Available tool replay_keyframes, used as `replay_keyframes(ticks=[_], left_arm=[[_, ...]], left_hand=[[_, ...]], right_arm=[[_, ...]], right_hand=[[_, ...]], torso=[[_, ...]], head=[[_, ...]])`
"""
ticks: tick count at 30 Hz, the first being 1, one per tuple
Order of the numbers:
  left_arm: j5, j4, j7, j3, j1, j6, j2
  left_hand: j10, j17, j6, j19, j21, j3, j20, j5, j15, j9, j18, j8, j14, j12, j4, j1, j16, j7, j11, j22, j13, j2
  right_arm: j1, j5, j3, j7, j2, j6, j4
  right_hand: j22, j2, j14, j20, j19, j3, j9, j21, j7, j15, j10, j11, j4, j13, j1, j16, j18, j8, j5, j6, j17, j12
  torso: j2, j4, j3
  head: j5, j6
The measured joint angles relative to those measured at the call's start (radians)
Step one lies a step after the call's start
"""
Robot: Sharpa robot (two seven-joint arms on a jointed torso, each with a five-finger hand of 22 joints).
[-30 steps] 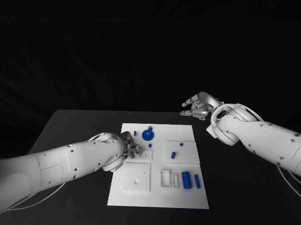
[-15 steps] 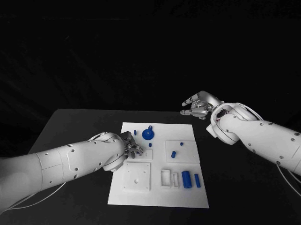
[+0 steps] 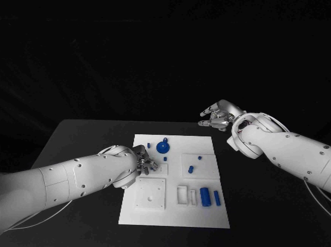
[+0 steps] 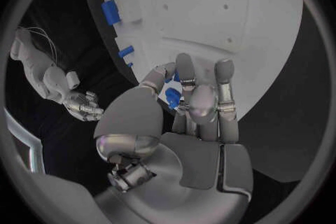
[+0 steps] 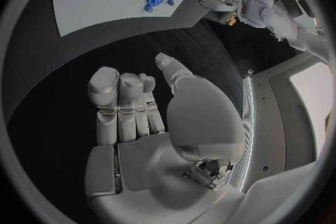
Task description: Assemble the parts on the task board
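Left wrist view: left hand pinches a small blue part; right hand spread, holding nothing.

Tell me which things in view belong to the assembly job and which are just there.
Job:
- white task board
- small blue part pinched in the left hand
- round blue knob part
- large blue cylinder part
- small blue pegs

Just there:
- black table
- right hand, holding nothing, off the board
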State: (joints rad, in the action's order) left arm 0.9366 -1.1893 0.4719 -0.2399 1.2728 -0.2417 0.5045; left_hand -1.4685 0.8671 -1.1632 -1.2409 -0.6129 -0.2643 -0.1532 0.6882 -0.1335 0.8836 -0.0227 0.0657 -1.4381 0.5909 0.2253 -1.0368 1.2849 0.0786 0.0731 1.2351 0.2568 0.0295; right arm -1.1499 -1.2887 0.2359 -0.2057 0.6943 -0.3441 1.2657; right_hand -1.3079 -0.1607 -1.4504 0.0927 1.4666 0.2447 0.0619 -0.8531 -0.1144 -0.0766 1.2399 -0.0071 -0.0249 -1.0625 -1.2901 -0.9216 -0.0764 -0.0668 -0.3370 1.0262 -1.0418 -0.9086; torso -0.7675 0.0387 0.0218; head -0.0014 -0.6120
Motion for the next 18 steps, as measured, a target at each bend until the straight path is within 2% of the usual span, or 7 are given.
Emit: replay_keyframes(ticks=[9, 18], left_arm=[[0.002, -0.001, 0.001, 0.001, 0.0, 0.009, 0.001], [0.004, -0.001, 0.004, 0.001, 0.001, 0.018, 0.002]], left_hand=[[0.0, 0.001, 0.0, -0.008, 0.031, -0.002, 0.001, 0.0, 0.0, 0.014, 0.0, -0.003, 0.0, 0.014, 0.002, 0.006, 0.004, 0.0, 0.0, 0.034, -0.031, 0.006], [0.0, 0.004, 0.0, -0.015, 0.035, -0.001, 0.001, 0.002, 0.003, 0.023, 0.0, 0.001, 0.0, 0.019, 0.003, 0.006, 0.004, 0.0, 0.0, 0.042, -0.034, 0.006]], right_arm=[[0.0, 0.0, 0.0, -0.001, -0.001, 0.001, -0.001], [0.0, 0.0, 0.0, -0.002, -0.002, 0.002, -0.002]], right_hand=[[0.0, 0.004, 0.0, 0.0, 0.0, 0.003, 0.0, 0.0, 0.0, 0.0, 0.0, 0.0, -0.003, 0.0, 0.004, 0.0, 0.0, 0.0, 0.0, 0.0, -0.001, 0.0], [0.0, 0.004, 0.0, 0.0, 0.0, 0.003, 0.0, 0.0, 0.0, 0.0, 0.0, 0.0, -0.003, 0.0, 0.004, 0.0, 0.0, 0.0, 0.0, 0.0, -0.001, 0.0]], torso=[[0.0, 0.0001, -0.0003], [0.0, 0.0005, -0.0007]], head=[[0.0, 0.001], [0.0, -0.001]])
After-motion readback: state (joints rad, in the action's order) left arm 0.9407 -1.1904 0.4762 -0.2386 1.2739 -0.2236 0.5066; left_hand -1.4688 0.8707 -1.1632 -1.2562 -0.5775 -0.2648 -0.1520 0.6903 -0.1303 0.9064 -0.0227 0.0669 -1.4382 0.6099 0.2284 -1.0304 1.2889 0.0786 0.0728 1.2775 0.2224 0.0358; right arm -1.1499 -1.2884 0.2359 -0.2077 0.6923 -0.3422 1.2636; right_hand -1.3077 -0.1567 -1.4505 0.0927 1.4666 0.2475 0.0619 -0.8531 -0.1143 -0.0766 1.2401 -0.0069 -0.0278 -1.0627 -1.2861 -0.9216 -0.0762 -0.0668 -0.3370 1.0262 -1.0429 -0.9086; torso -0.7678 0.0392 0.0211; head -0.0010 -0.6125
